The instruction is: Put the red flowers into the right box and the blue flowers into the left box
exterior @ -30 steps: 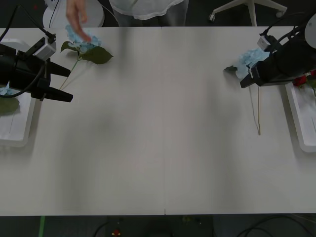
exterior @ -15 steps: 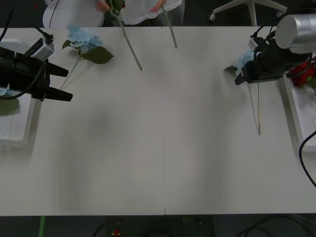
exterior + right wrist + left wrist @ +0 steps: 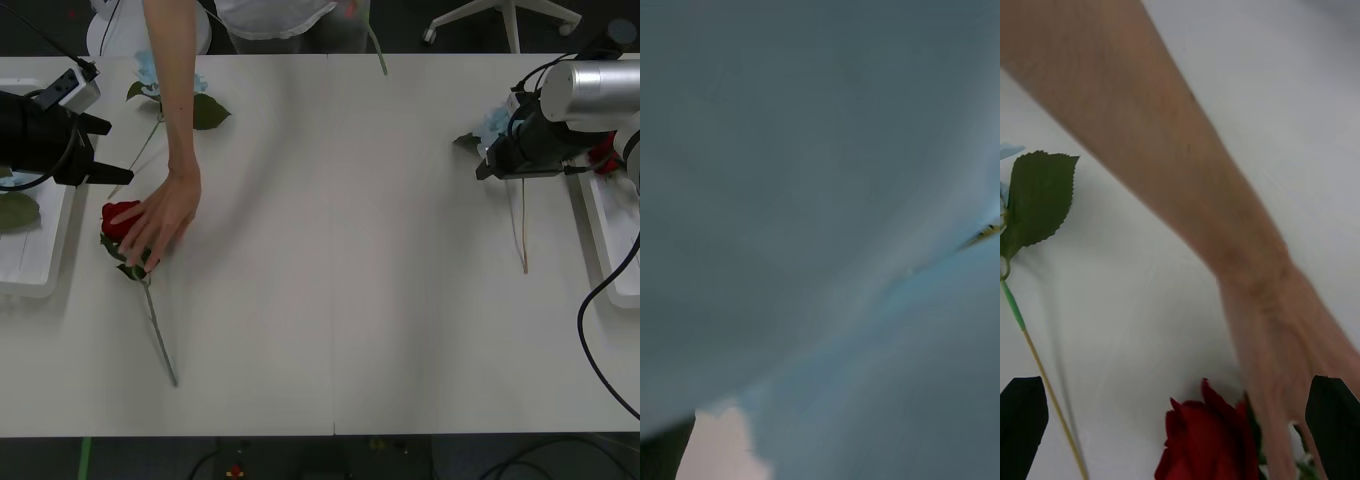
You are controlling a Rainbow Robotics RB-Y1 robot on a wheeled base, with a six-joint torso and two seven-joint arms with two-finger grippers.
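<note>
Since half a second ago, a person's hand point(image 3: 160, 222) has laid an artificial deep red rose point(image 3: 118, 220) just beside our wide-open left gripper point(image 3: 108, 150). We note its stem point(image 3: 158, 335) trails toward us. Our right gripper point(image 3: 489, 160) sits on the pale blue flower cluster point(image 3: 494, 126); its jaw state cannot be told.

A red rose point(image 3: 120, 222) lies under a person's hand point(image 3: 160, 220), near the left box point(image 3: 40, 262).

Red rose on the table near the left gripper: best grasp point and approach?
Judging by its pose, grip the thin green stem just below the deep red artificial rose bloom, coming from above with fingers across it. The stem lies flat and bare; a person's hand covers the bloom. The open left gripper is nearest.
</note>
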